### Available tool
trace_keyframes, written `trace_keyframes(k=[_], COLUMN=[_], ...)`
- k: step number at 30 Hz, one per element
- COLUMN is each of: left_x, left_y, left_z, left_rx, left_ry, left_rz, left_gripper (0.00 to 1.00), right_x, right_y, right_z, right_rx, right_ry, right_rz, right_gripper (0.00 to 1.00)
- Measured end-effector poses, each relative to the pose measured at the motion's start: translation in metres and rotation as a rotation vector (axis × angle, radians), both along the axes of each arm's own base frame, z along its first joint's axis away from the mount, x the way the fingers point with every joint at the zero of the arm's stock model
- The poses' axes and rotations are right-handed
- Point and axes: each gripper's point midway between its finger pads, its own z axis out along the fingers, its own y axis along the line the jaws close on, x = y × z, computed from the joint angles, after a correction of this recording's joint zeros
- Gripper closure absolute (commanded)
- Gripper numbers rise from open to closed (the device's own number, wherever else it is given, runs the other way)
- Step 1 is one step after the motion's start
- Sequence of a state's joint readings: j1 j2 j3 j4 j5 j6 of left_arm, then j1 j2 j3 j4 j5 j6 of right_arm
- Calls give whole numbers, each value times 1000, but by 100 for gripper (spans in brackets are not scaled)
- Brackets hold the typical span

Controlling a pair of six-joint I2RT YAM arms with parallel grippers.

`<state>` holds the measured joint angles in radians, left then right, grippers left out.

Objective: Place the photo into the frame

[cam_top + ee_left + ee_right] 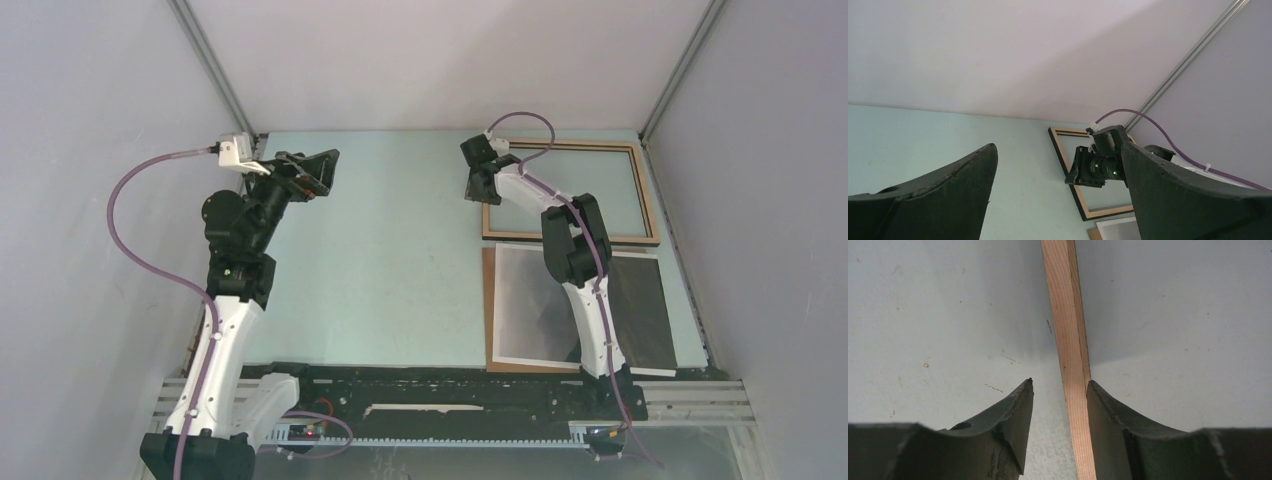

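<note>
Currently, right gripper (478, 180): lowered over the left rail of the frame (570, 238), far right of the table (380, 260).
Right jaws: released, not clamped; they straddle the rail.
Right wrist view: the rail of the frame (1068, 340) runs between the fingers of the right gripper (1060, 381). One finger (1108, 415) touches the rail's side; the other finger (1008, 415) stands apart from it, with bare table in the gap.
Frame: lies flat on the table, light wood rim facing up, long sides running left to right. Table surface shows inside the rim.
Photo (530, 300): lies flat at the near right of the table, just beside the near rail of the frame. It rests on a brown board (488, 300); the right arm crosses over its middle.
Left gripper (315, 170): raised above the far left of the table, well apart from frame and photo.
Left jaws: released, spread wide, nothing between them.
Left wrist view: the left gripper (1058, 145) faces the frame (1060, 150) and the right gripper (1088, 172) across the table.
</note>
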<state>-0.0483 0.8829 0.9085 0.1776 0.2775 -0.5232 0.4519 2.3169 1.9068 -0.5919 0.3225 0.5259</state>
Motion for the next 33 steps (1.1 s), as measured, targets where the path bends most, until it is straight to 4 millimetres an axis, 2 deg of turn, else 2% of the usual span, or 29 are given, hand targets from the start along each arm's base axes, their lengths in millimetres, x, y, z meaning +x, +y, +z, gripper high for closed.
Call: trace_keyframes(k=[9, 16, 19, 24, 28, 33], left_x=[0, 0, 0, 0, -1, -6], left_y=[0, 0, 0, 0, 2, 5], left_z=[0, 0, 0, -2, -1, 3], left_rx=[0, 0, 0, 1, 1, 7], left_ry=[0, 0, 1, 7, 7, -7], left_rz=[0, 0, 1, 3, 11, 27], left_gripper=[0, 0, 0, 0, 0, 0], right_x=[0, 1, -2, -17, -35, -69], right_y=[3, 30, 49, 91, 135, 193], right_z=[0, 0, 0, 1, 2, 7], right_rx=[-6, 15, 18, 22, 43, 104], right_ry=[7, 1, -4, -10, -17, -22], right_rz=[9, 72, 114, 207, 299, 440], right_gripper=[53, 54, 54, 54, 54, 52])
